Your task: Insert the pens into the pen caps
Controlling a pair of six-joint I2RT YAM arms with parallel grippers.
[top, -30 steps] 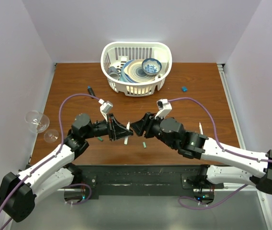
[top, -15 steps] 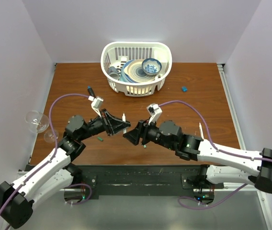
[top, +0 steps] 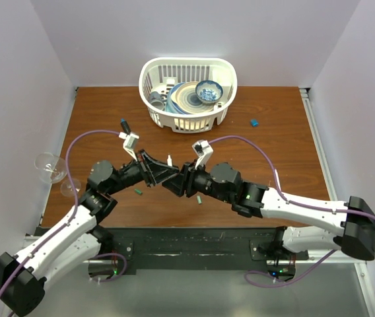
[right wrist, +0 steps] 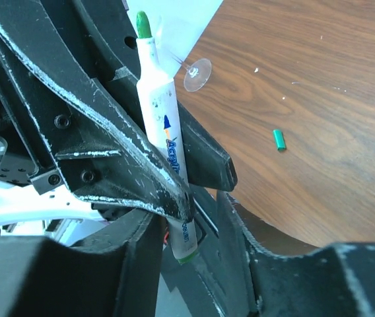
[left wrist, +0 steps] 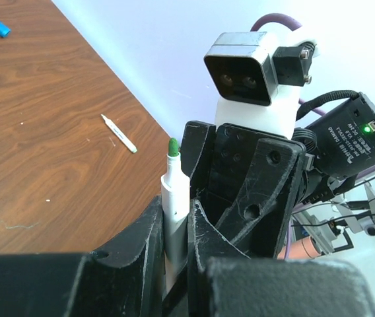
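Pen (left wrist: pixel 175 211) stands clamped in our left jaws; our right jaws are closing around its lower end but do not grip it yet. We should close squarely, keeping it straight.

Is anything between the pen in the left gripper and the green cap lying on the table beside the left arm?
Nothing visible does. The green cap lies uncovered and alone on the table, while the left gripper clamps the pen tip up.
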